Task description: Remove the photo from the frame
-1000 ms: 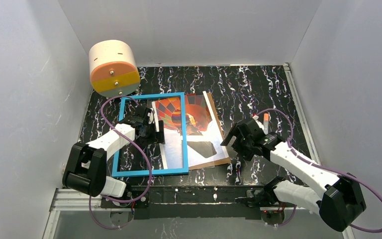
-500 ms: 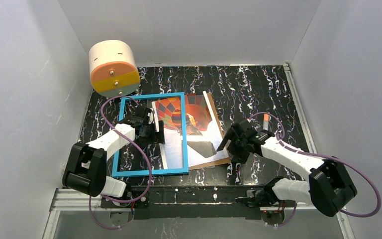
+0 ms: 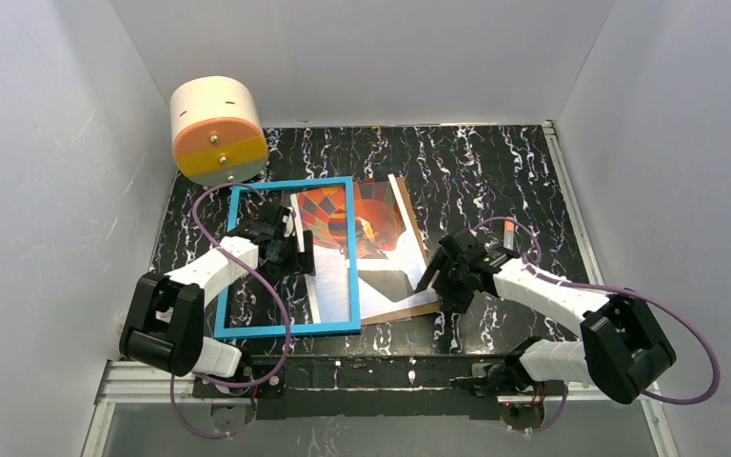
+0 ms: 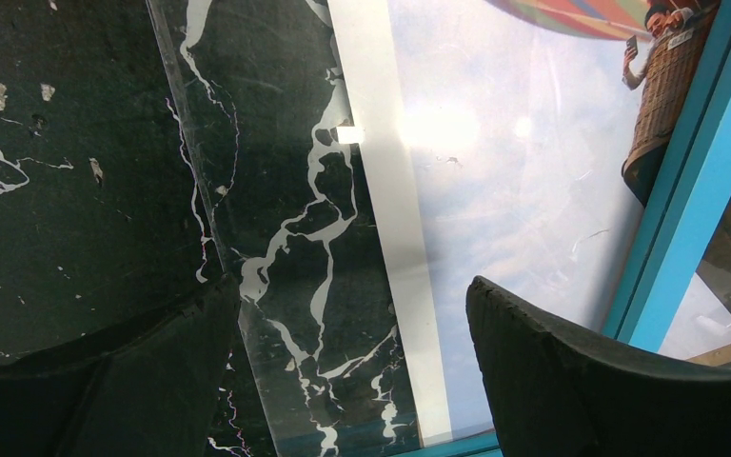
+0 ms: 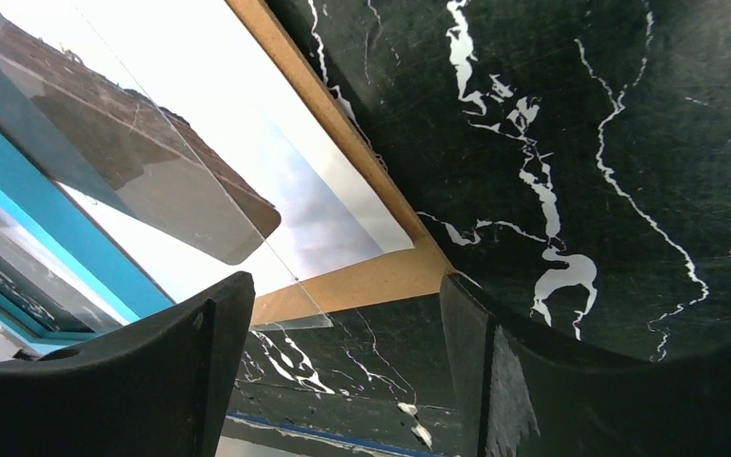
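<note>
The thin blue frame [image 3: 290, 327] lies flat at the left middle of the black marbled table. The balloon photo [image 3: 381, 224] lies askew under the frame's right bar [image 4: 695, 190] and sticks out to the right, resting on a brown backing board [image 3: 409, 312]. A clear sheet [image 4: 276, 190] lies over the photo [image 4: 495, 190] inside the frame. My left gripper [image 3: 305, 255] hangs open above that sheet [image 4: 352, 295], holding nothing. My right gripper [image 3: 438, 288] is open just off the board's near right corner [image 5: 381, 281], nothing between its fingers [image 5: 343, 286].
A cream and orange cylinder [image 3: 217, 129] stands against the back left wall. White walls close in the table on three sides. A metal rail [image 3: 343, 376] runs along the near edge. Purple cables loop from both arms.
My right gripper has moved left toward the board's near right corner and its jaws have narrowed a little. The left arm, frame and photo have not moved.
</note>
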Robot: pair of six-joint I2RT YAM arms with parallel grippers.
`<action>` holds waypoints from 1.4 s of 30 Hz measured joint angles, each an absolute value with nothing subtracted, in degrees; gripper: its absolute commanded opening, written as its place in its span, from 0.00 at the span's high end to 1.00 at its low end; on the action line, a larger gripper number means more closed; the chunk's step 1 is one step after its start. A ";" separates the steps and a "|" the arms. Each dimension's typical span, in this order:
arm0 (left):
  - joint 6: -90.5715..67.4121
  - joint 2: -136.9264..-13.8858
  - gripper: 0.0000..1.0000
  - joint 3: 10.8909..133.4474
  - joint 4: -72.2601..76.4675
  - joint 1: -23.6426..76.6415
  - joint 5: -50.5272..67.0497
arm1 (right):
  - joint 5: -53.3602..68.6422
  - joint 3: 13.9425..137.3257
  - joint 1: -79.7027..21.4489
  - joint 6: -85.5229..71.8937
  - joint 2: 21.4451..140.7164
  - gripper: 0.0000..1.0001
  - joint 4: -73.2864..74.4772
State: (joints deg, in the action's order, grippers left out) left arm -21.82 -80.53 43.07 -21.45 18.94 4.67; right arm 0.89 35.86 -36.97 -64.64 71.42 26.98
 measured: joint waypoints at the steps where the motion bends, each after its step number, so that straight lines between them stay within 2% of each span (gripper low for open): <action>1: -21.82 -80.53 0.13 43.07 -21.45 18.94 4.67 | 0.30 35.86 -36.97 -64.82 71.42 0.20 27.29; 7: -21.82 -80.53 0.13 43.07 -21.45 18.94 4.67 | -0.01 35.05 -36.97 -66.06 71.24 0.23 26.15; 15: -21.82 -80.53 0.13 43.07 -21.45 18.94 4.64 | -2.24 34.70 -36.95 -66.76 69.67 0.34 25.50; 25: -21.82 -80.53 0.13 43.07 -21.45 18.94 4.67 | -2.87 33.82 -36.75 -67.11 70.52 0.34 24.67; 27: -21.82 -80.53 0.13 43.07 -21.45 18.94 4.67 | -2.85 33.82 -36.75 -67.11 70.57 0.35 24.62; 30: -21.82 -80.53 0.13 43.07 -21.45 18.94 4.67 | -2.79 33.65 -36.75 -67.07 70.61 0.42 24.21; 42: -21.82 -80.53 0.13 43.07 -21.45 18.94 4.67 | -2.42 33.08 -36.71 -66.85 70.98 0.46 22.50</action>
